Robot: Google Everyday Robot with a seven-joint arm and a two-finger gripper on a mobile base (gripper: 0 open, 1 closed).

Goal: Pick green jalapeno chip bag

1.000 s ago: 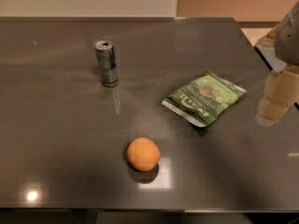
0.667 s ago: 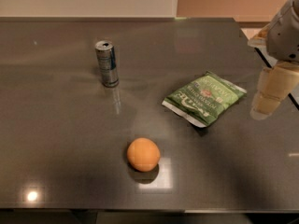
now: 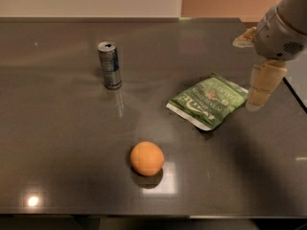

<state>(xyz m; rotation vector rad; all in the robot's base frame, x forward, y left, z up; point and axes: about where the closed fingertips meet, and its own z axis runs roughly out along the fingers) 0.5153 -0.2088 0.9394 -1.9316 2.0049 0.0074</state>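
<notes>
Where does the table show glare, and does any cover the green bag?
Camera view: a bright spot on the table front left, a pale patch by the orange, the can mirrored; none covers the green jalapeno chip bag; the gripper hangs right of it.

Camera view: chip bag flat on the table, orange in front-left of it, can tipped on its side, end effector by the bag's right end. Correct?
No. The can stands upright, as the camera view shows. The rest holds: the green jalapeno chip bag lies flat on the table, the orange is front-left of it, and the end effector hangs by its right end.
</notes>
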